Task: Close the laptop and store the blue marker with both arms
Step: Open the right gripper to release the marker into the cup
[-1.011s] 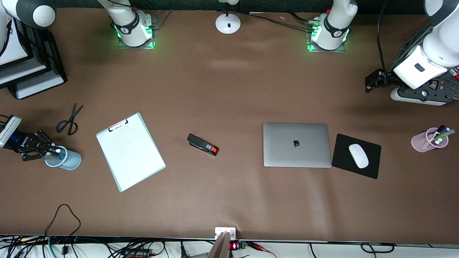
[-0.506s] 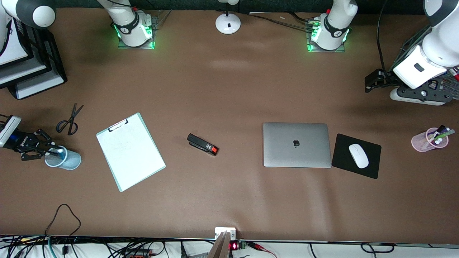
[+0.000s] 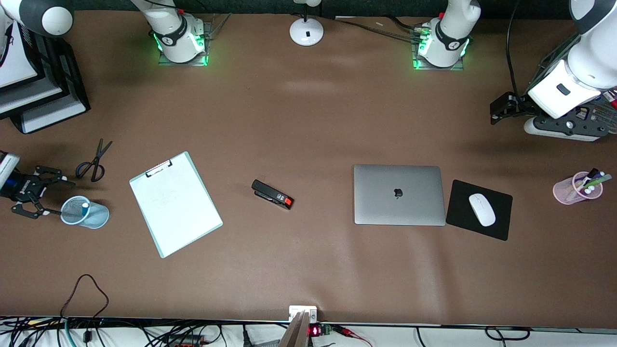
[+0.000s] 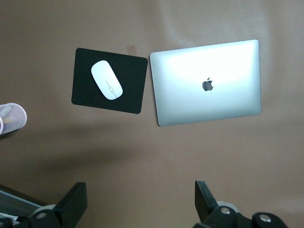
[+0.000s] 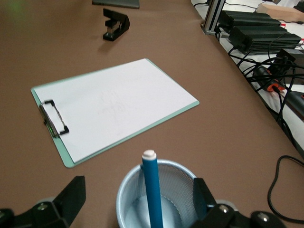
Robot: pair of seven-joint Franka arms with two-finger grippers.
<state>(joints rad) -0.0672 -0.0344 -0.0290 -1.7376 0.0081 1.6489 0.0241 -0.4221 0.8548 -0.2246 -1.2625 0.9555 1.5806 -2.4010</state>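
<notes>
The laptop (image 3: 399,194) lies closed on the table, lid up with its dark logo showing; it is also in the left wrist view as the laptop (image 4: 206,83). The blue marker (image 5: 152,194) stands in a light-blue mesh cup (image 5: 128,190), whitish end up, with nothing touching it. In the front view the cup (image 3: 91,217) stands toward the right arm's end, the marker's tip (image 3: 85,205) at its rim. My right gripper (image 3: 54,196) hangs open beside the cup, its fingers (image 5: 71,194) wide on either side. My left gripper (image 3: 496,112) is open and empty over bare table.
A clipboard (image 3: 176,205) and a black stapler (image 3: 272,194) lie between the cup and the laptop, and scissors lie near the cup. A black mouse pad (image 3: 501,226) with a white mouse (image 3: 482,209) lies beside the laptop. A pink cup of pens (image 3: 576,189) and stacked trays (image 3: 43,106) stand at the table's ends.
My right gripper has opened, let go of the marker in the cup and drawn back from it toward the right arm's end. The left arm has barely moved.
</notes>
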